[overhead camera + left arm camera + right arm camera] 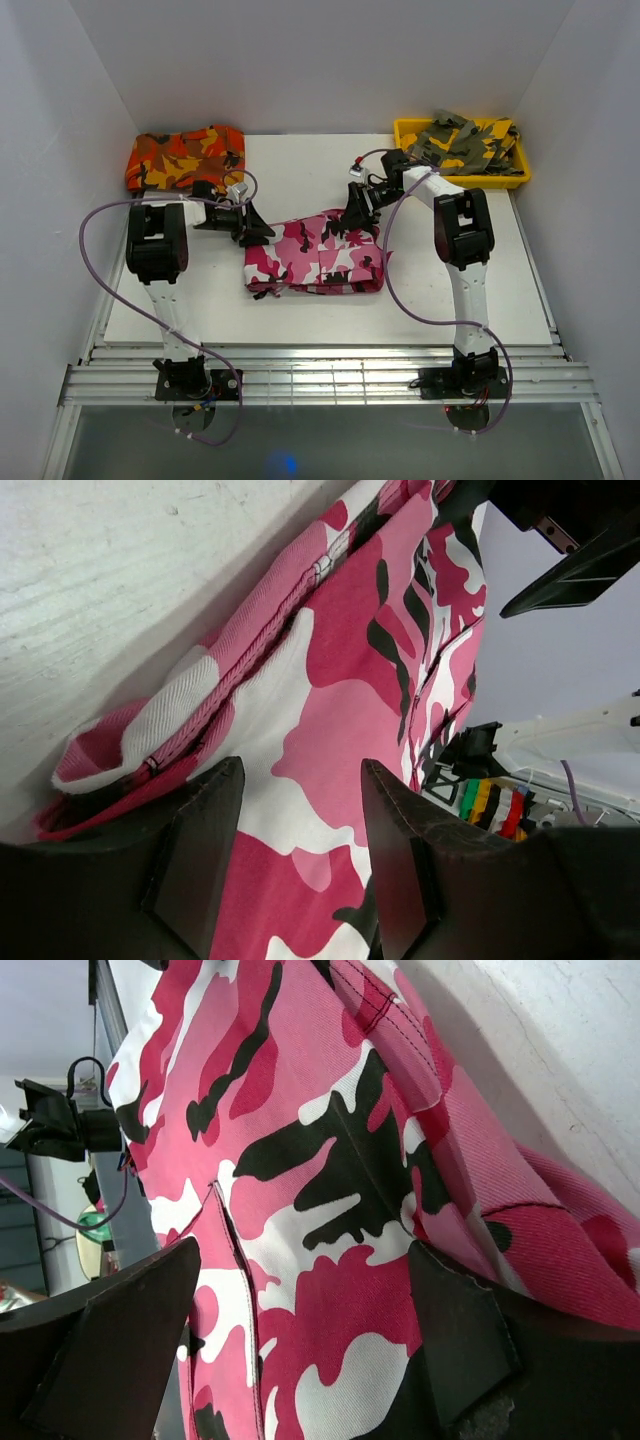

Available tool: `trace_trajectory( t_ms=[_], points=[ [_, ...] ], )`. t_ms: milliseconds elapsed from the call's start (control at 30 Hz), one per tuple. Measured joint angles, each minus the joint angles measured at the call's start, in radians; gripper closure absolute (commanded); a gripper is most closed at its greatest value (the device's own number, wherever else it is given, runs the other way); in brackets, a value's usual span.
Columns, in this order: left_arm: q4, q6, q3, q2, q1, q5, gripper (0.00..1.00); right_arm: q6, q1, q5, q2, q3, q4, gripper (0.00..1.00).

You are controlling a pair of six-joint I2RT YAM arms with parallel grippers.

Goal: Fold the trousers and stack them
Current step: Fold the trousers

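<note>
The trousers (315, 258), in pink, magenta, white and black camouflage, lie folded into a rectangle on the white board. My left gripper (262, 232) sits at their upper left corner. In its wrist view the fingers (215, 810) stand apart over the pink cloth (340, 680), with nothing pinched between them. My right gripper (352, 218) hovers at the upper right edge of the folded pile. Its jaws are spread wide above the print (330, 1160) and the fabric lies flat behind the gap.
Folded orange-red camouflage trousers (185, 155) rest at the back left corner. A yellow bin (470, 182) at the back right holds olive-grey camouflage cloth (465, 140). White walls close in on three sides. Metal rails (320, 375) run along the near edge.
</note>
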Motion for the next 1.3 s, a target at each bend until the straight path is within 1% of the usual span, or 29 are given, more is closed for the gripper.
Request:
trace_trajectory(
  t_ms=[100,200,267,333,400,500,567,600,667,733,767,867,900,967,1000,1067,1100,1200,1300],
  points=[
    [-0.058,0.034,0.053,0.010,0.002,0.001,0.35,0.010,-0.001,0.002,-0.002,0.002,0.002,0.09],
    [-0.142,0.134,0.115,-0.006,-0.004,-0.019,0.35,0.002,-0.002,0.007,-0.030,-0.003,-0.006,0.09],
    [-0.222,0.215,0.132,-0.041,-0.005,-0.018,0.35,-0.008,-0.002,0.008,-0.085,-0.037,-0.013,0.08],
    [-0.314,0.297,0.134,-0.105,-0.004,-0.010,0.35,-0.029,-0.002,0.004,-0.183,-0.100,-0.036,0.07],
    [-0.388,0.373,0.103,-0.200,-0.003,0.007,0.35,-0.059,-0.002,-0.001,-0.297,-0.168,-0.070,0.05],
    [-0.462,0.453,0.000,-0.360,-0.015,0.020,0.37,-0.122,-0.003,-0.010,-0.450,-0.286,-0.116,0.02],
    [-0.494,0.484,-0.065,-0.430,-0.041,0.014,0.37,-0.161,-0.003,-0.012,-0.500,-0.350,-0.158,0.01],
    [-0.503,0.492,-0.102,-0.449,-0.062,0.009,0.40,-0.180,-0.003,-0.011,-0.509,-0.383,-0.169,0.00],
    [-0.500,0.492,-0.158,-0.437,-0.092,-0.007,0.43,-0.199,-0.001,-0.003,-0.497,-0.440,-0.191,0.00],
    [-0.492,0.483,-0.195,-0.375,-0.103,-0.025,0.44,-0.212,-0.001,0.017,-0.456,-0.489,-0.207,0.00],
    [-0.476,0.473,-0.209,-0.333,-0.103,-0.038,0.44,-0.214,-0.002,0.026,-0.430,-0.503,-0.211,0.04],
    [-0.438,0.420,-0.221,-0.223,-0.097,-0.045,0.45,-0.203,-0.005,0.039,-0.380,-0.512,-0.204,0.04],
    [-0.431,0.397,-0.221,-0.208,-0.097,-0.039,0.44,-0.198,-0.006,0.045,-0.380,-0.512,-0.202,0.02],
    [-0.425,0.358,-0.208,-0.199,-0.097,-0.044,0.44,-0.180,-0.008,0.056,-0.387,-0.508,-0.200,0.01],
    [-0.420,0.344,-0.196,-0.196,-0.097,-0.051,0.44,-0.173,-0.010,0.060,-0.391,-0.506,-0.200,0.06],
    [-0.406,0.324,-0.176,-0.190,-0.099,-0.061,0.44,-0.162,-0.023,0.074,-0.409,-0.499,-0.205,0.10],
    [-0.397,0.319,-0.170,-0.188,-0.098,-0.064,0.44,-0.155,-0.035,0.083,-0.423,-0.492,-0.209,0.10],
    [-0.381,0.315,-0.165,-0.188,-0.097,-0.067,0.44,-0.127,-0.100,0.128,-0.480,-0.454,-0.210,0.10],
    [-0.381,0.321,-0.166,-0.195,-0.097,-0.066,0.43,-0.078,-0.173,0.186,-0.538,-0.420,-0.174,0.10]
  ],
)
